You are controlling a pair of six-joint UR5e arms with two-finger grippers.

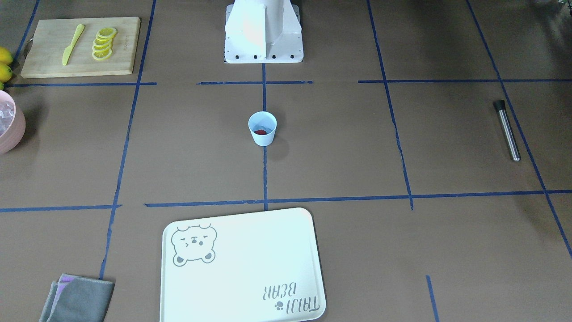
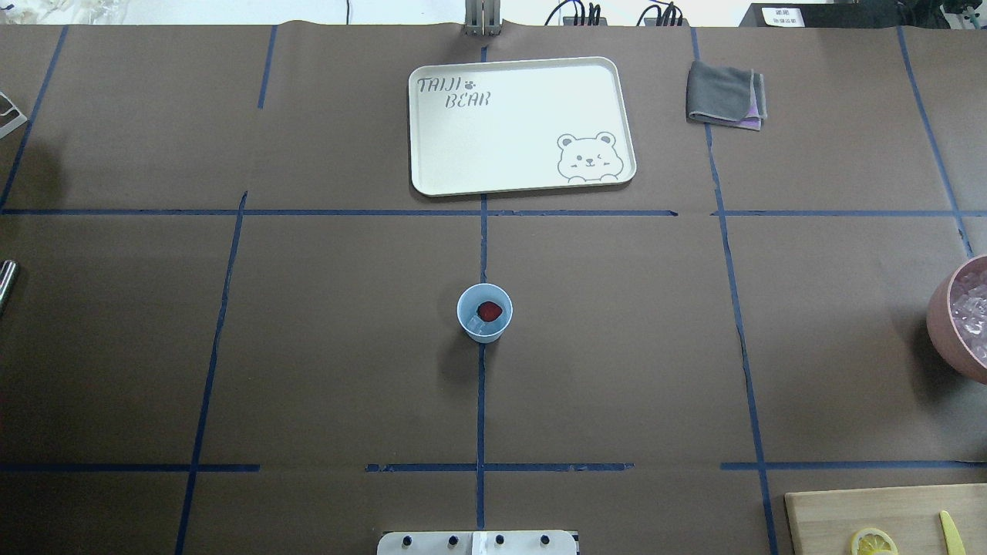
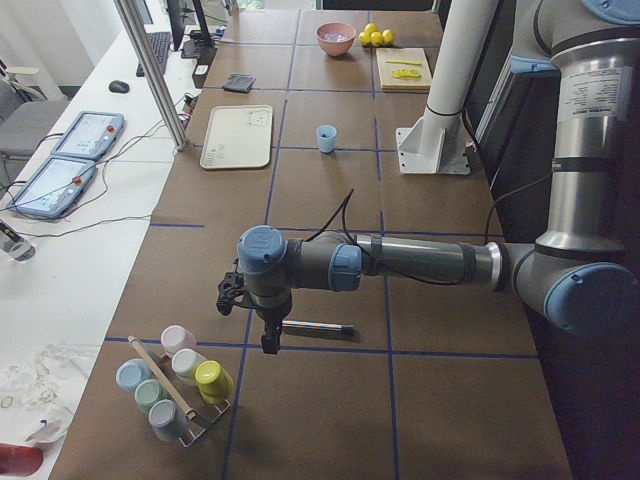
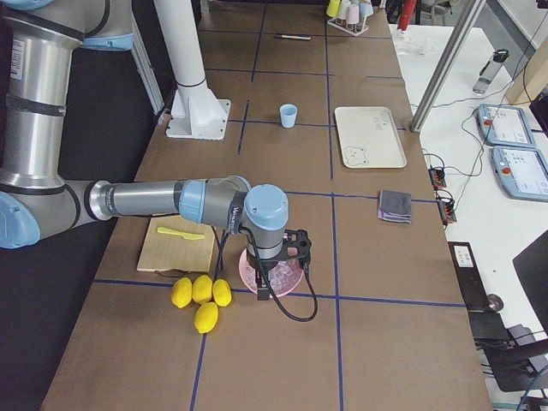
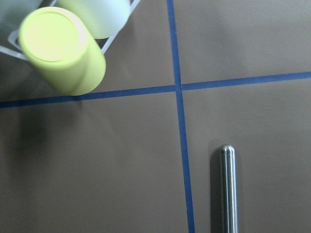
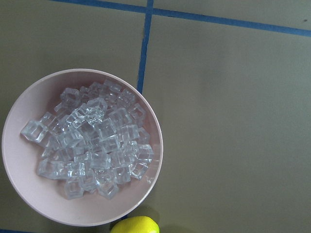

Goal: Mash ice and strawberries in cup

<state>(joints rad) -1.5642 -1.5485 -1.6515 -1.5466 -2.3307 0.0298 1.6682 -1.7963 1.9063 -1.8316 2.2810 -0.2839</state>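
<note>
The pale-blue cup stands at the table's middle, also in the front view. A red strawberry lies inside it, with a clear ice cube beside it. More ice fills the pink bowl. My left gripper hangs over a steel muddler at the table's left end. My right gripper hangs over the pink bowl. Both grippers show only in the side views, so I cannot tell whether they are open or shut. No fingers show in the wrist views.
The muddler lies flat. A rack of coloured cups stands near it. A white tray and grey cloth lie at the far side. A cutting board holds lemon slices and a yellow knife; whole lemons lie beside the bowl.
</note>
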